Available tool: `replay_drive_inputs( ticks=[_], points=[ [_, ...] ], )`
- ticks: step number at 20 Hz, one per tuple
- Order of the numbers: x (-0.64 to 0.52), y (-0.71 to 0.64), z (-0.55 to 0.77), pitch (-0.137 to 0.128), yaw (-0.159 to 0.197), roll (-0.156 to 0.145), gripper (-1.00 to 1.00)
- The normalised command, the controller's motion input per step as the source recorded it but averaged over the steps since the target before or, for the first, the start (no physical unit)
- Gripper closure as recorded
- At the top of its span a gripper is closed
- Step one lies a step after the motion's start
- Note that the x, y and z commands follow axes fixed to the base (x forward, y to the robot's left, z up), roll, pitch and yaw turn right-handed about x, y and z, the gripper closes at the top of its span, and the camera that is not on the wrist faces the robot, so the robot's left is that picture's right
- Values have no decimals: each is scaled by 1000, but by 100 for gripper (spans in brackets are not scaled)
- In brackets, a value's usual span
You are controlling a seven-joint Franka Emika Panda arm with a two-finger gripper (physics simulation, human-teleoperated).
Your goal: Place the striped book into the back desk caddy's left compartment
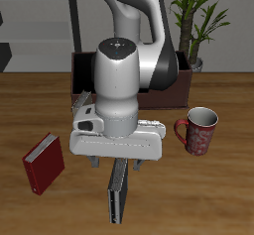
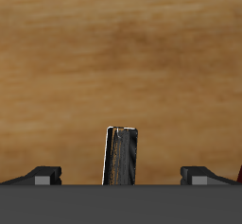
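fingers (image 2: 43, 174) stand wide apart with the striped book (image 2: 122, 156) upright between them, apparently untouched, so the gripper (image 1: 120, 164) looks poised just above the book and the grasp is not yet made. that book stands near the desk's (image 1: 223, 189) front edge, well apart from the back desk caddy (image 1: 83, 77), which the arm mostly hides; its left compartment is visible and looks empty. next comes closing on the thin cover, lifting, then carrying it back. red book (image 1: 45, 163) and mug (image 1: 199, 130) sit aside, leaving open room.
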Motion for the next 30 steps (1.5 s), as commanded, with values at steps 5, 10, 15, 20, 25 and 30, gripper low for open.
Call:
replay_drive_inputs(
  ticks=[5, 10, 15, 20, 25, 30],
  points=[
    [-2, -85, -210, 13, -14, -9, -100],
    [-38, -66, -150, 17, -14, -12, -100],
    [-75, 30, -231, 28, -31, 15, -100],
    [-7, -12, -142, 20, -12, 1, -100],
    [37, -8, -157, 19, 20, 3, -100],
    [58, 32, -78, 8, 9, -7, -100]
  ],
)
